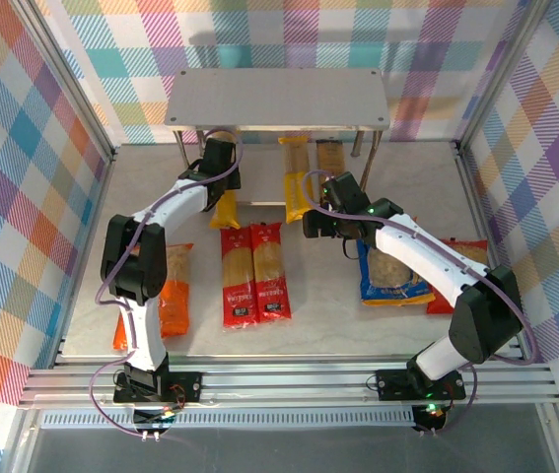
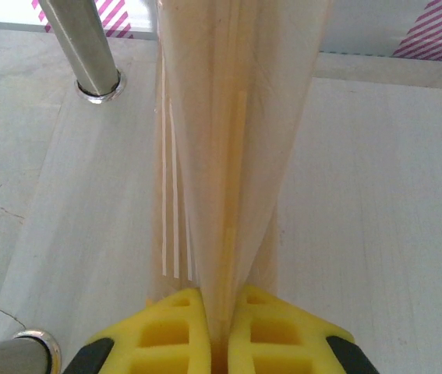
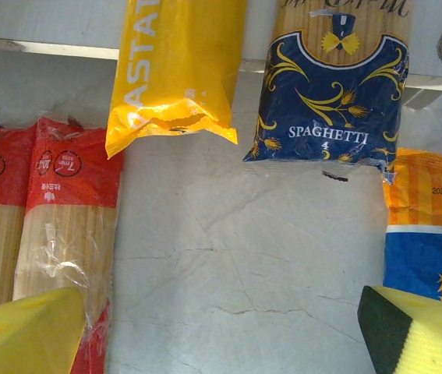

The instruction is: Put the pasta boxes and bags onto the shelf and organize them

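Observation:
My left gripper (image 2: 222, 302) is shut on a yellow pasta box (image 1: 226, 209), pinching its clear spaghetti-filled part (image 2: 228, 140) on edge. That gripper (image 1: 222, 175) sits at the shelf's (image 1: 279, 99) front left, and the pack runs in under the top board. My right gripper (image 3: 221, 335) hangs open over bare table, nothing between its fingers. Ahead of it lie a second yellow box (image 3: 175, 70) and a dark blue box (image 3: 334, 86), both reaching under the shelf. Two red boxes (image 1: 254, 274) lie side by side mid-table. The orange bag (image 1: 173, 291), blue bag (image 1: 389, 276) and red bag (image 1: 456, 281) lie flat.
Metal shelf legs (image 2: 88, 47) stand just left of the held pack. The red boxes (image 3: 68, 210) lie close to my right gripper's left finger, and the blue bag (image 3: 431, 257) is by its right finger. Checkered walls enclose the table on three sides.

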{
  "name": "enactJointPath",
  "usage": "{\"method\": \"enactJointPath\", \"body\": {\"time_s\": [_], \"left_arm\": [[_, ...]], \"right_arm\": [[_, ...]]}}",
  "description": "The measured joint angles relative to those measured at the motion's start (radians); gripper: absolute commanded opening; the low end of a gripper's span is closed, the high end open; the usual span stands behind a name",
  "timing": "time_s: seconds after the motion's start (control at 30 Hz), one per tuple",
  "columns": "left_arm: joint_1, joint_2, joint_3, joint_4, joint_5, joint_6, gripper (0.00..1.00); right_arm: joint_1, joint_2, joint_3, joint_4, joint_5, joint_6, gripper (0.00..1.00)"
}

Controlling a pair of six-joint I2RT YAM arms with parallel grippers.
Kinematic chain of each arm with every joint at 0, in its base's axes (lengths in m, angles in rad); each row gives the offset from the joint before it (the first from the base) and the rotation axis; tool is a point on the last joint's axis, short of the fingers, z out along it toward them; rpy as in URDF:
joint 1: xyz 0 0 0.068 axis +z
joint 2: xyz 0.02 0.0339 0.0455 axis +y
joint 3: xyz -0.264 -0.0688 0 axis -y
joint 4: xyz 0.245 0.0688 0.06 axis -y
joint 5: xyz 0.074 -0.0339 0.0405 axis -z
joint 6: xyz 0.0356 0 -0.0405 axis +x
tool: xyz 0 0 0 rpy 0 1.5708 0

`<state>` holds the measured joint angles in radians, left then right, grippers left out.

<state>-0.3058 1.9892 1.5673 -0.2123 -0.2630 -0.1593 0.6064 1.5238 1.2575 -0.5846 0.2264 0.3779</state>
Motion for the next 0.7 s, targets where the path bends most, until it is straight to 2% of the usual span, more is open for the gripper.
{"method": "enactJointPath", "body": {"time_s": [0.07,0.13,0.27,0.33,0.7], "left_arm": [[0.000,0.003,0.000,0.006,-0.001,0.001,0.01],[0.000,0.005,0.000,0.009,-0.002,0.003,0.09],[0.001,0.022,0.000,0.046,-0.016,0.020,0.38],[0.001,0.037,0.001,0.068,-0.018,0.024,0.48],[0.000,0.032,-0.048,0.101,-0.018,0.023,0.56]], "right_arm": [[0.000,0.000,0.000,-0.001,0.000,0.000,0.91],[0.000,0.000,0.000,-0.002,0.000,0.000,0.91],[0.000,0.000,0.000,-0.005,0.000,0.000,0.91],[0.000,0.000,0.000,-0.007,0.000,0.000,0.91],[0.000,0.000,0.000,-0.012,0.000,0.000,0.91]]}}
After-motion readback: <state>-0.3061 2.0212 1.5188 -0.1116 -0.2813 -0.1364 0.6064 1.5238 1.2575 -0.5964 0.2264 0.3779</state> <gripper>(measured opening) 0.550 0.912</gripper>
